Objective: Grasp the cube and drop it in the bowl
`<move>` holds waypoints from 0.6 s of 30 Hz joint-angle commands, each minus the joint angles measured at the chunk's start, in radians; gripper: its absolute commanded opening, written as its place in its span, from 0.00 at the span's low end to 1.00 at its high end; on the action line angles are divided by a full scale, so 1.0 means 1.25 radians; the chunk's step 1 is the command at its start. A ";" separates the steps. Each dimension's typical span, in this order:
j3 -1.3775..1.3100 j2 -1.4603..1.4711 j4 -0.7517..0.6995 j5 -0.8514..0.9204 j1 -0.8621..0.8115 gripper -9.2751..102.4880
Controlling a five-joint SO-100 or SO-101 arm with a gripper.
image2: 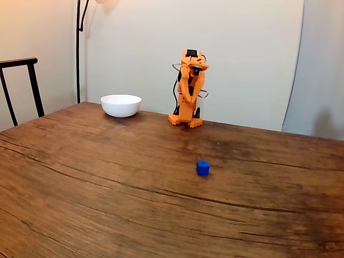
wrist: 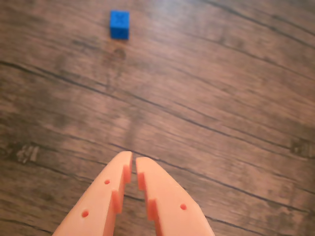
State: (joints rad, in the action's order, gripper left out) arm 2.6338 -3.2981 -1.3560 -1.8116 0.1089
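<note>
- Sitting alone on the brown wooden worktop [image2: 107, 183], we see the little blue cube [image2: 202, 167]. It rests flat, and nothing touches it.
- In the wrist view the cube [wrist: 119, 24] is near the top edge, a bit left of the middle. It is well apart from the claw tips.
- We see the claw [wrist: 134, 164] come up from the bottom of the wrist view. Its two orange fingers [wrist: 110, 191] almost meet at the tips, with just a thin gap between them. It holds nothing.
- Under the claw is bare wood with dark lines and cracks running across it.
- In the fixed view the cube lies in the middle of the worktop, a bit to the right. It is in front of the orange arm [image2: 189, 88], closer to us than the arm is.
- We see the arm folded up tall on its base, near the back edge of the worktop.
- We see the white bowl [image2: 121, 105] to the left of the arm, also near the back. It stands upright, and it is well apart from the cube.
- Behind the worktop is a pale wall [image2: 242, 54]. A dark chair [image2: 21, 86] stands at the left, and a thin black pole [image2: 78, 48] goes up beside it.
</note>
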 commanded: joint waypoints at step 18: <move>-0.373 0.600 0.101 -0.055 -0.044 0.08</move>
State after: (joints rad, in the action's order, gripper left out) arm 2.2181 -2.5909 -1.2870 -1.8730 0.0552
